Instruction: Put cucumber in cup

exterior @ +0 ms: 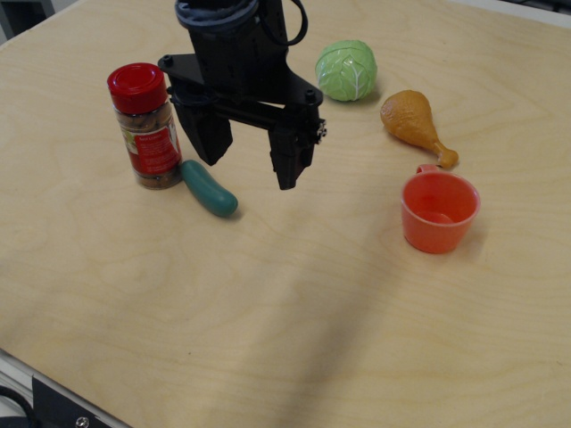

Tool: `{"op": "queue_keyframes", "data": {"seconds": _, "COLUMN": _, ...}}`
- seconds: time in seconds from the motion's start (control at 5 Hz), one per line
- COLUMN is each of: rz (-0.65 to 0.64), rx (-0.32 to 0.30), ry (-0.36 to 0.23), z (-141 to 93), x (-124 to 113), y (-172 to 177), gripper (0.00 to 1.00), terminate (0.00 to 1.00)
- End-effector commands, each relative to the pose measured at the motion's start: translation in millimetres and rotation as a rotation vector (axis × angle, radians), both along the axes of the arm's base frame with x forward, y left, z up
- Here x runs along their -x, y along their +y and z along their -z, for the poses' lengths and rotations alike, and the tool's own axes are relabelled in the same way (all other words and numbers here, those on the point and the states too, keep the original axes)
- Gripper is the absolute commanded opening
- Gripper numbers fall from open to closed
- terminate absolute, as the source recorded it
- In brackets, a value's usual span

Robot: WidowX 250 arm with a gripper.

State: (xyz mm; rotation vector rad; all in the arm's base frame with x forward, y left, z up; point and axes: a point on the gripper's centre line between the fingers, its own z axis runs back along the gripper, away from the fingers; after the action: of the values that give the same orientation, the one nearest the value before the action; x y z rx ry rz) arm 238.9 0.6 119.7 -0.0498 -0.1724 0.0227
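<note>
The table (285, 339) is of pale wood with a soft grain pattern, smooth and matte. The black gripper (250, 174) hangs above it near the middle-left, and its two thick fingers (287, 165) stand apart with a clear gap between them; nothing is held. The fingers are blocky and dark, of hard plastic or metal, with small screws on the frame.

The cucumber (210, 188) lies flat on the table, below and a little left of the gripper. It is a smooth teal-green oblong with rounded ends, lying on a diagonal. Its upper end is just beside the base of the jar (147, 127), maybe touching it; I cannot tell for sure. The jar stands upright, clear plastic with a glossy red lid, a red label, and brown contents inside.

The cup (439, 212) stands upright on the right side, well apart from the cucumber. It is orange-red plastic, round, tapering a little to the base, with a short tab at the far rim. Its inside looks empty.

Just behind the cup lies a drumstick (415, 125), orange-brown and shiny. The cabbage (346, 69) sits farther back, round, light green with pale veins
</note>
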Motion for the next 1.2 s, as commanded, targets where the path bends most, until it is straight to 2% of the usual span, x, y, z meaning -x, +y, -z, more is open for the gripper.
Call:
{"op": "queue_keyframes", "data": {"seconds": 0.0, "rz": 0.000, "rx": 0.000, "ry": 0.000, "z": 0.0, "x": 0.0, "y": 0.0, "gripper": 1.00, "terminate": 0.00}}
{"op": "queue_keyframes", "data": {"seconds": 0.2, "rz": -0.251, "rx": -0.085, "ry": -0.030, "z": 6.4, "x": -2.2, "y": 24.1, "gripper": 1.00, "terminate": 0.00}}
{"op": "queue_keyframes", "data": {"seconds": 0.6, "rz": -0.753, "rx": -0.163, "ry": -0.063, "z": 33.3, "x": -20.9, "y": 56.0, "gripper": 1.00, "terminate": 0.00}}
{"op": "queue_keyframes", "data": {"seconds": 0.8, "rz": -0.911, "rx": -0.092, "ry": -0.079, "z": 43.6, "x": -33.8, "y": 71.3, "gripper": 1.00, "terminate": 0.00}}
{"op": "queue_keyframes", "data": {"seconds": 1.0, "rz": -0.924, "rx": -0.045, "ry": -0.116, "z": 51.7, "x": -42.4, "y": 83.2, "gripper": 1.00, "terminate": 0.00}}
